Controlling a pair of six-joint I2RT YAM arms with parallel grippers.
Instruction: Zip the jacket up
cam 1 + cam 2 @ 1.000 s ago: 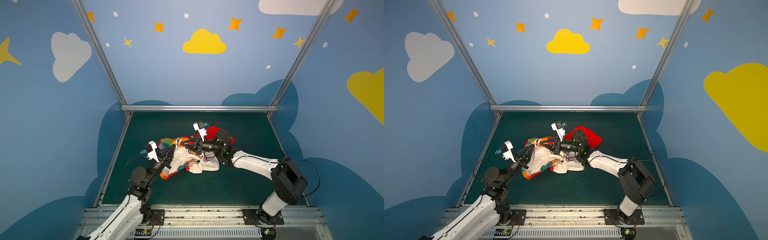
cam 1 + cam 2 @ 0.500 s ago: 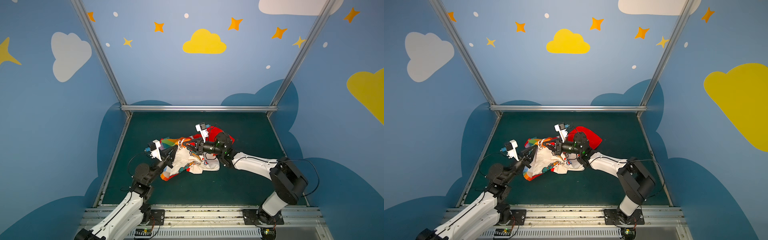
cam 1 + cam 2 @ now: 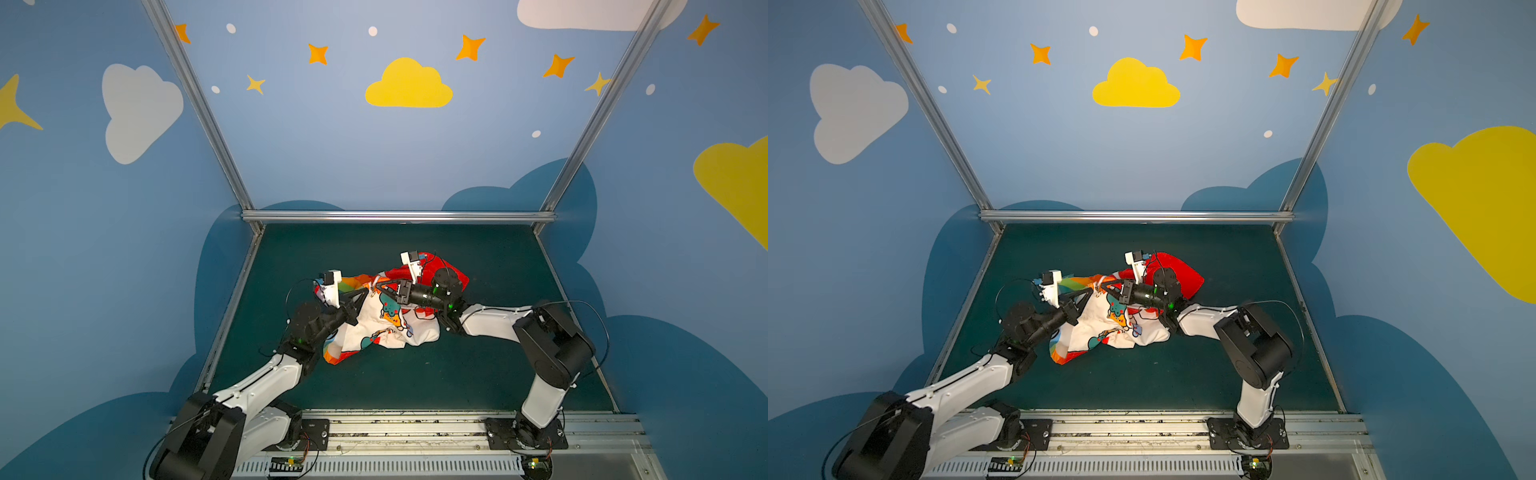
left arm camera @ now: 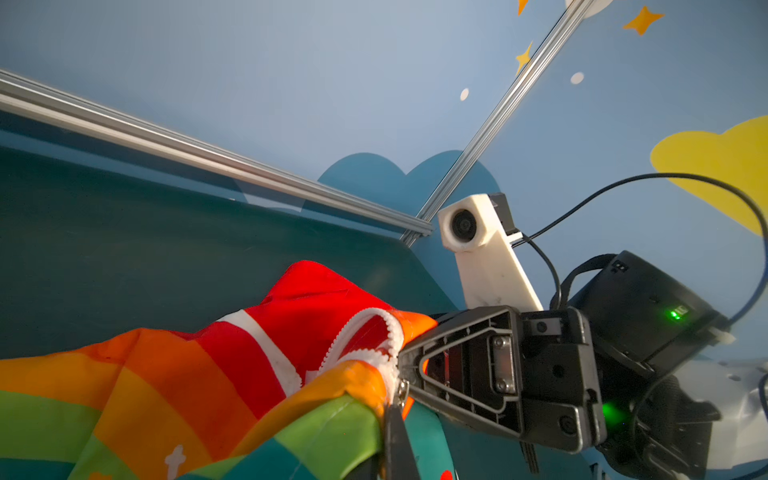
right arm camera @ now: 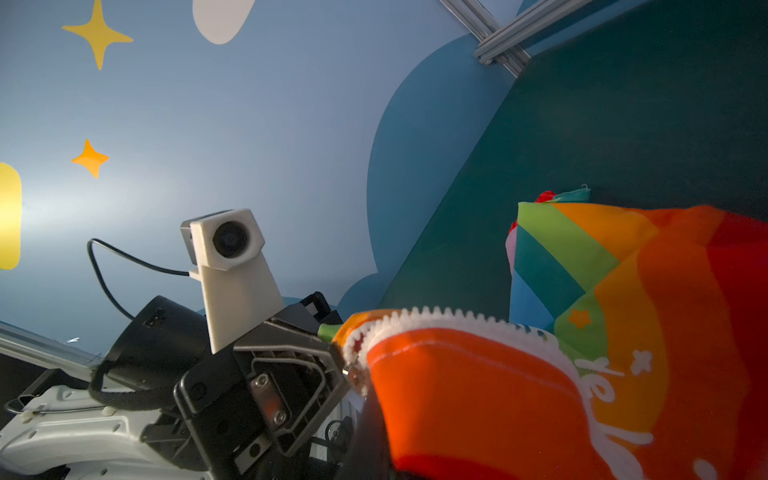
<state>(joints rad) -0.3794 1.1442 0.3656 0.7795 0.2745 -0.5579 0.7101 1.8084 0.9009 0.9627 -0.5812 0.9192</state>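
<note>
The jacket (image 3: 386, 332) is shown crumpled about the middle of the green surface (image 3: 415, 382), with its white printed lining turned upward on the near side. Just beyond the lining, the left pincer (image 3: 365, 291) and the right pincer (image 3: 381, 287) are seen tip to tip, each clamped on the jacket's edge along the toothed white zipper (image 4: 390, 332). The red part (image 3: 451, 266) is spread farthest from the near edge, beneath the right wrist.
</note>
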